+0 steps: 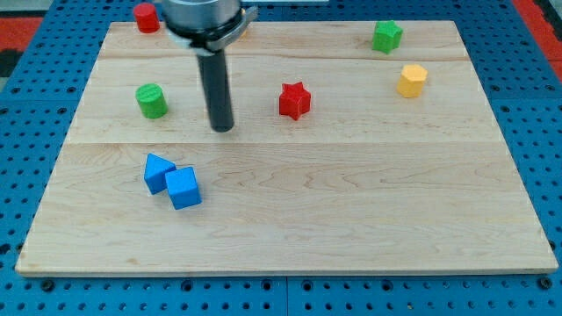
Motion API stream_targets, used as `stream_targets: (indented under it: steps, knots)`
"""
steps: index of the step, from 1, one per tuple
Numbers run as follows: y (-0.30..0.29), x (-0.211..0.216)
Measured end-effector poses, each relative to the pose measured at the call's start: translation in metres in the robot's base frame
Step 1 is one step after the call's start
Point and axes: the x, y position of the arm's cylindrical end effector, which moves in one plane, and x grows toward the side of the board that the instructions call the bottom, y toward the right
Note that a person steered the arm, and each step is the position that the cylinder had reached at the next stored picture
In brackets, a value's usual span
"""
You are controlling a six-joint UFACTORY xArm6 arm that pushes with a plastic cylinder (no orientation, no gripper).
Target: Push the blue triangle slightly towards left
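Note:
The blue triangle lies on the wooden board at the view's lower left. A blue cube touches its right side. My tip stands on the board above and to the right of both blue blocks, apart from them. It sits between the green cylinder on its left and the red star on its right.
A red cylinder stands at the board's top left, next to the arm's body. A green star is at the top right, with a yellow hexagonal block below it. The wooden board lies on a blue pegboard.

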Motion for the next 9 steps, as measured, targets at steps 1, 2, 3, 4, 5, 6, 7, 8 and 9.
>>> stream_targets:
  steps: [1,2,3,4,5,6,7,8,9]
  knots:
    - [-0.063,0.000]
    - [-0.083,0.003]
    - [-0.075,0.003]
    - [-0.073,0.007]
    - [-0.072,0.035]
    - [-0.092,0.100]
    - [-0.094,0.138]
    - [-0.045,0.152]
    - [-0.026,0.136]
